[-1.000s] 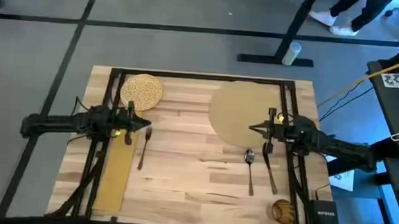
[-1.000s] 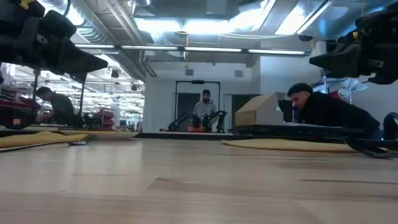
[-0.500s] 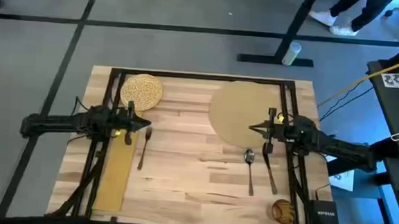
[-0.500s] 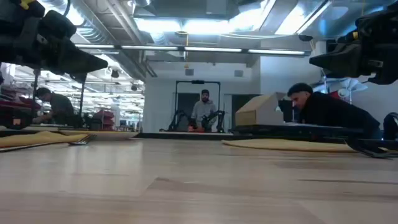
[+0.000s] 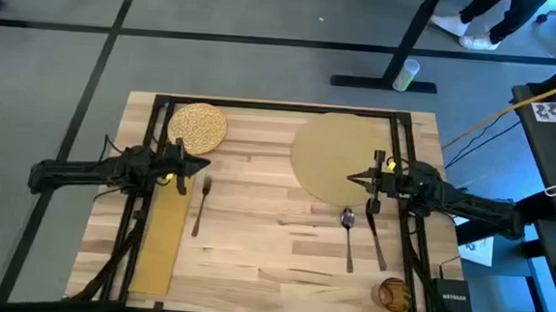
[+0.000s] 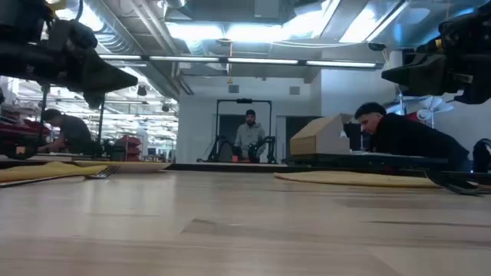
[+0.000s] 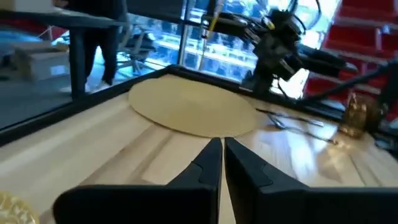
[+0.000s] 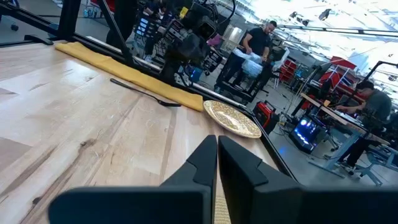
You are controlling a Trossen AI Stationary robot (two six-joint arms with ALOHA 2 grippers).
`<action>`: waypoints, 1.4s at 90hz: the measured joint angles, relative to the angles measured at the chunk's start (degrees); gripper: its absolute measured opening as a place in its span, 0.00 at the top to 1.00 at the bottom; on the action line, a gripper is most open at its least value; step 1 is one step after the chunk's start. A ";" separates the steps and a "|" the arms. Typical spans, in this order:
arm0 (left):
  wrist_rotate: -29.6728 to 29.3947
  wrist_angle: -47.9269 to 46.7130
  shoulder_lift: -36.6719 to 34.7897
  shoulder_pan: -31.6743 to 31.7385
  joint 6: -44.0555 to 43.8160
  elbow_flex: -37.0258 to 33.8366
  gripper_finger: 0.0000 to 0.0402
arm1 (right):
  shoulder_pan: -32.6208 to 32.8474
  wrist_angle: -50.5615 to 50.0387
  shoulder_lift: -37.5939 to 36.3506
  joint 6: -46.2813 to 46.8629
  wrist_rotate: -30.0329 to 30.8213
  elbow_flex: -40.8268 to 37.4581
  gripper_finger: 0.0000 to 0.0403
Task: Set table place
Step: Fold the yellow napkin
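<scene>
Hovering with fingers pressed together and empty, the left gripper sits just beside the speckled plate; the right gripper, likewise closed and empty, hangs over the round tan mat's edge on the table, well apart from that plate.

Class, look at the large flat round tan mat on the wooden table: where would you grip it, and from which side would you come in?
Grip the large flat round tan mat at its rim nearest the right gripper, which hovers over that edge with jaws shut. It lies thin and flat on the table, so a top-down pinch would likely fail; probably slide one finger under the rim, approaching low from the right arm's side.
</scene>
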 joint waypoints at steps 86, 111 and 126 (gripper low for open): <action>7.19 -61.52 57.92 -10.36 -15.00 42.88 1.00 | 0.00 -0.02 0.00 0.00 -0.02 0.01 0.99; 4.27 -67.44 63.25 -13.24 -24.57 42.88 1.00 | -0.02 -0.02 0.00 0.00 0.00 0.01 0.99; 4.04 -74.58 64.20 -16.52 -31.01 42.88 1.00 | 0.00 -0.02 0.02 0.00 0.00 0.01 0.99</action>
